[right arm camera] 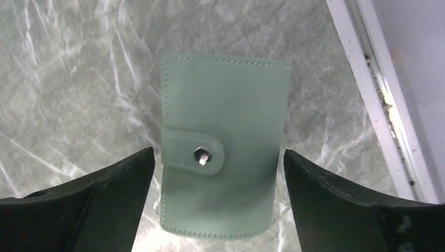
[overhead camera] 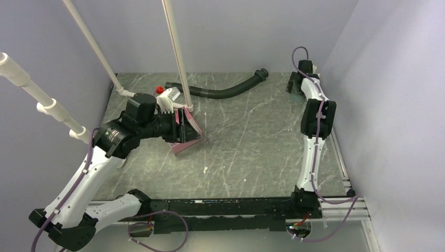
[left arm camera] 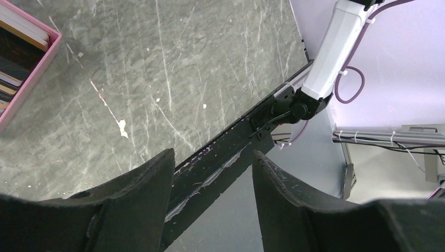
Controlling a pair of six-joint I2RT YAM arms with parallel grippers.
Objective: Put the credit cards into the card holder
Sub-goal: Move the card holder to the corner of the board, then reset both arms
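The card holder [right arm camera: 223, 105] is a flat light blue-green wallet, closed by a snap strap, lying on the marble table at the far right. My right gripper [right arm camera: 218, 152] is open just above it, one finger on each side, not touching; in the top view it [overhead camera: 294, 85] is at the back right. Several credit cards [left arm camera: 16, 31] stand packed in a pink box [left arm camera: 32, 67]; one has an orange edge. My left gripper [left arm camera: 212, 155] is open and empty, held above the table beside the pink box [overhead camera: 187, 144].
A black corrugated hose [overhead camera: 225, 90] lies along the back. White poles [overhead camera: 176, 52] slant over the back left, by a white object with a red top [overhead camera: 163, 94]. A black rail [overhead camera: 225, 205] runs along the near edge, a metal rail [right arm camera: 367, 79] along the right.
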